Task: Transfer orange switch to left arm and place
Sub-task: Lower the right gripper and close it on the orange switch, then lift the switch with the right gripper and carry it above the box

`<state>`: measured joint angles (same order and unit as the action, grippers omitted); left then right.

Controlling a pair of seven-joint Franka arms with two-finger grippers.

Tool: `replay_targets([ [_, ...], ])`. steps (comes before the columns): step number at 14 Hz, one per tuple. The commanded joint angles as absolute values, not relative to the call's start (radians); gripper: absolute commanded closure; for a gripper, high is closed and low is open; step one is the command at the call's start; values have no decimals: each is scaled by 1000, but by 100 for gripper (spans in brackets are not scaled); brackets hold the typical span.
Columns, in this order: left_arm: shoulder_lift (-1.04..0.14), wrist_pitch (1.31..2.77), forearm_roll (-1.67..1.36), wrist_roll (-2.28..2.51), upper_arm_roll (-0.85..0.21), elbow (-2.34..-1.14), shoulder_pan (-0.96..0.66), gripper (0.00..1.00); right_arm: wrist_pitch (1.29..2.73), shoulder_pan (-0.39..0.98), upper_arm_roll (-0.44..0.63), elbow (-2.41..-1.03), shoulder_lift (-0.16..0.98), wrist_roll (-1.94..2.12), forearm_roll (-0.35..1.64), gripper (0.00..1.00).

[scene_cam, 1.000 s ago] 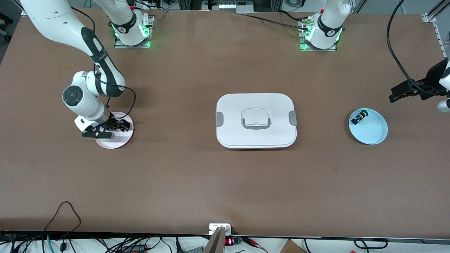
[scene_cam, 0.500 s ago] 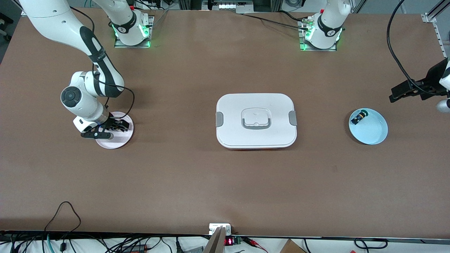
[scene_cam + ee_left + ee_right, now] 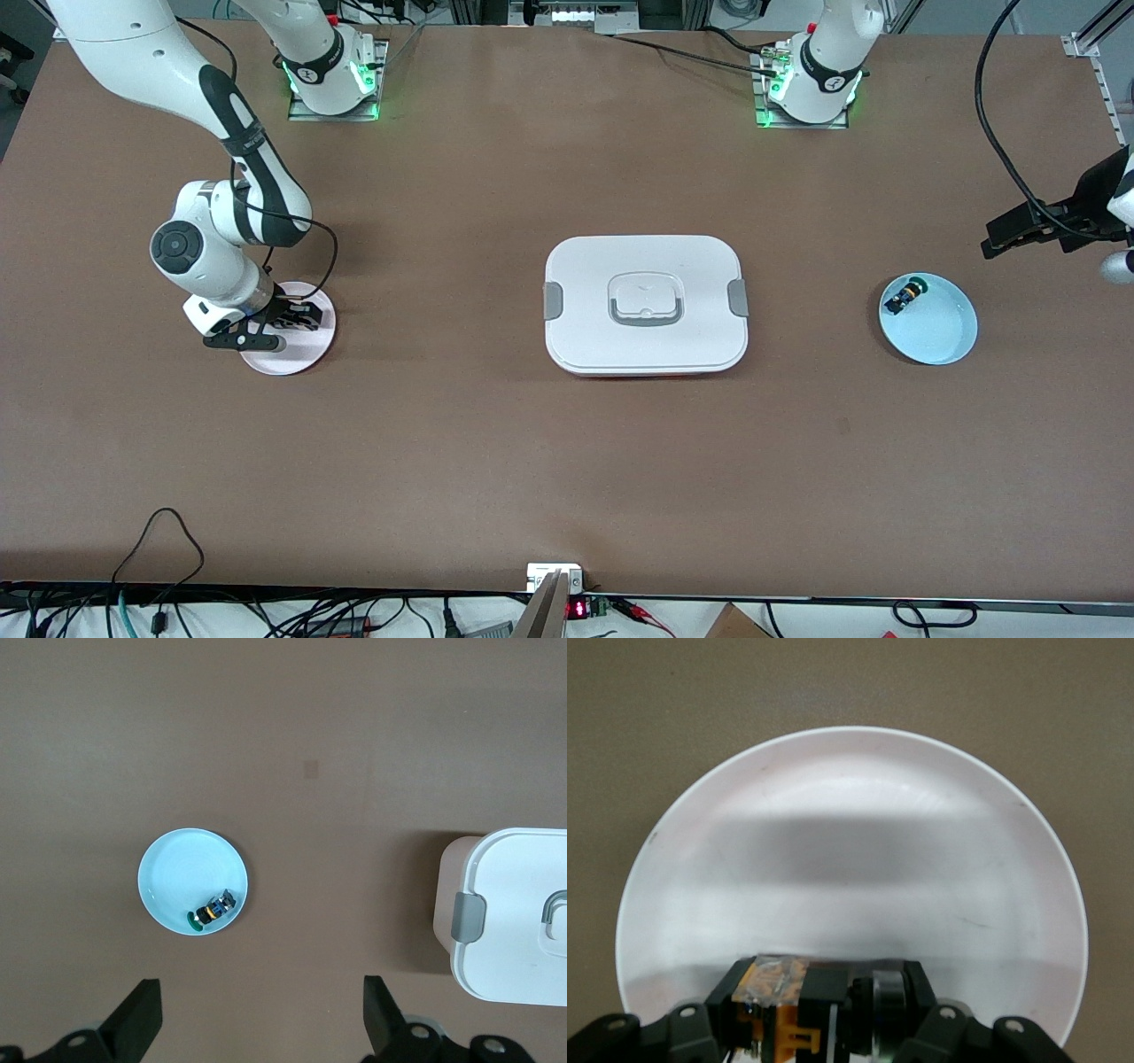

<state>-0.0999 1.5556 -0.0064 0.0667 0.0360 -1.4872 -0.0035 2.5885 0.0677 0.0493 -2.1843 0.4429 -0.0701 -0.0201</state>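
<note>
The orange switch (image 3: 799, 1003) lies on its side near the middle of a pale pink plate (image 3: 306, 350) at the right arm's end of the table. My right gripper (image 3: 291, 319) is down on that plate and shut on the switch, one finger at each end of it, as the right wrist view shows with the right gripper (image 3: 824, 1014) clamped on it. In the front view the fingers hide the switch. The white box (image 3: 585, 275) sits mid-table. My left gripper (image 3: 999, 237) waits open in the air at the left arm's end of the table, nothing between its fingers (image 3: 140, 1017).
A light blue plate (image 3: 941, 337) holds a small black switch with a green cap (image 3: 905, 295), between the box and the left gripper. The left wrist view shows that blue plate (image 3: 173, 870) and one end of the box (image 3: 509, 904).
The right gripper's fingers have closed on the orange switch. The left arm has not moved.
</note>
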Motion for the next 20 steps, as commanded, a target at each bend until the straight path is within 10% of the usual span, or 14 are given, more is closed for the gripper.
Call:
replay_targets([
  [1, -112, 1543, -18, 41, 37, -1459, 2, 0, 2369, 67, 46, -2081, 411, -71, 33, 77],
  [10, -112, 1545, -23, 43, 37, -1457, 3, 0, 1916, 95, -32, -1826, 246, -55, 60, 76],
  [20, -104, 1542, -44, 43, 34, -1456, 5, 0, 1865, 100, -293, -1574, 187, 252, 461, 82],
])
